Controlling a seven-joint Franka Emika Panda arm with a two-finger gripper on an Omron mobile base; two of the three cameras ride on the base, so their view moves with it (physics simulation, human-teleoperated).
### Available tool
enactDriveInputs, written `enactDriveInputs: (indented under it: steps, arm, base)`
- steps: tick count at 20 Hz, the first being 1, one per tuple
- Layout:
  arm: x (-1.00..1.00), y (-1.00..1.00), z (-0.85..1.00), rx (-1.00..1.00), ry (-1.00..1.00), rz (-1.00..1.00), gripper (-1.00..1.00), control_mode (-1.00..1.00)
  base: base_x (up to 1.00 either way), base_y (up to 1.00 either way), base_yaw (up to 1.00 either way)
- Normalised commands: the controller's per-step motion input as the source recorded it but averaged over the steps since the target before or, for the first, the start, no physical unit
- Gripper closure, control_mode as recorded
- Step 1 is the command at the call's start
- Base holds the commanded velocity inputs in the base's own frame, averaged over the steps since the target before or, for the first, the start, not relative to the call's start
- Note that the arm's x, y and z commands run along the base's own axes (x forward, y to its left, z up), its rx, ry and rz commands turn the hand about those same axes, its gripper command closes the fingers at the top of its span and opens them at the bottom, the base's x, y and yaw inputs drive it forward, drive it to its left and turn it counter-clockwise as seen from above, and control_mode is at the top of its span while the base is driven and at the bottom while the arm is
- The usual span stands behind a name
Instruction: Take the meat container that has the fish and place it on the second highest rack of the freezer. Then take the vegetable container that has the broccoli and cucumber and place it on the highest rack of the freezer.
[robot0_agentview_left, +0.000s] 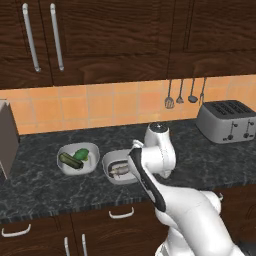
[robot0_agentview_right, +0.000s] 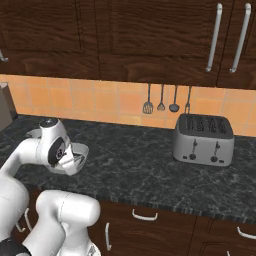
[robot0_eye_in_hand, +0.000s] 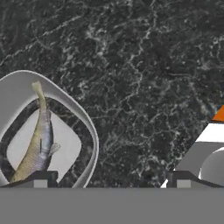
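Black-marbled bench carries the meat container with the fish inside. Claw hangs wide, one fingertip over the bowl, gripping nothing.

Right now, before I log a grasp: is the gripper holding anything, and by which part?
Nothing is held. The gripper is open above the counter, one fingertip over the meat container with the fish, not closed on its rim.

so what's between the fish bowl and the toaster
Bare black counter in the left base view, between the light-grey fish bowl and silver toaster, past the robot's white arm.
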Motion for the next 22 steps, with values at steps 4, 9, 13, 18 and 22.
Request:
enactDriveInputs:
  steps: [4,9,13,18,22]
  arm:
    - [-0.12,-0.08,0.0,0.05,0.16,0.0,-1.0,-1.0]
    - [0.2,-0.16,0.0,0.01,0.26,0.12,-1.0,-1.0]
    - [0.26,0.04,-0.13,0.05,0.02,0.02,-1.0,-1.0]
    - [0.18,0.22,-0.35,0.08,0.0,0.03,-1.0,-1.0]
    - [0.0,0.04,-0.37,0.0,0.03,0.0,-1.0,-1.0]
  base:
    - [0.0,0.0,0.0]
    - [0.0,0.0,0.0]
    - [0.0,0.0,0.0]
    - [0.0,0.0,0.0]
    - [0.0,0.0,0.0]
